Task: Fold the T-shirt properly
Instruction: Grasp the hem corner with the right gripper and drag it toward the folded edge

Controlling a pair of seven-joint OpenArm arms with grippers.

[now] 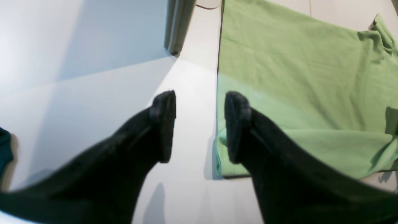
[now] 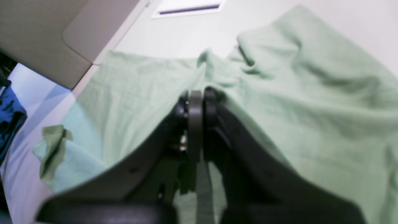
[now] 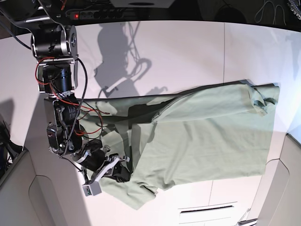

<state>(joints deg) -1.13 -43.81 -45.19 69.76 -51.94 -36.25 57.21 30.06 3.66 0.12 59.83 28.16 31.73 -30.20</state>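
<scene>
**Right arm pinches the shirt's edge; left jaws wait spread**

The T-shirt (image 3: 207, 136) lies spread across the white desk (image 3: 188, 52), mostly flat, with one part already doubled over the rest and a rumpled corner at the end farthest from the right arm. A bunched flap trails off the shirt's near corner, just beside the right gripper (image 2: 196, 99).

That gripper's jaws are pressed together, and the cloth rises in a small ridge up to their tips; they appear to be pinching a fold of the shirt at its edge. The left gripper (image 1: 199, 124) hovers over the shirt's straight side edge, jaws spread and empty, one finger over bare desk, the other over the cloth.

The shirt looks light, soft and limp. It will likely sag and drape from any single grip, drag on the desk and wrinkle readily, though nothing about it is fragile. Good places to take hold are probably the corners and hems, where doubled layers give the pads more to bite on. A grip mid-panel would likely gather only one layer and pull the fold askew.
</scene>
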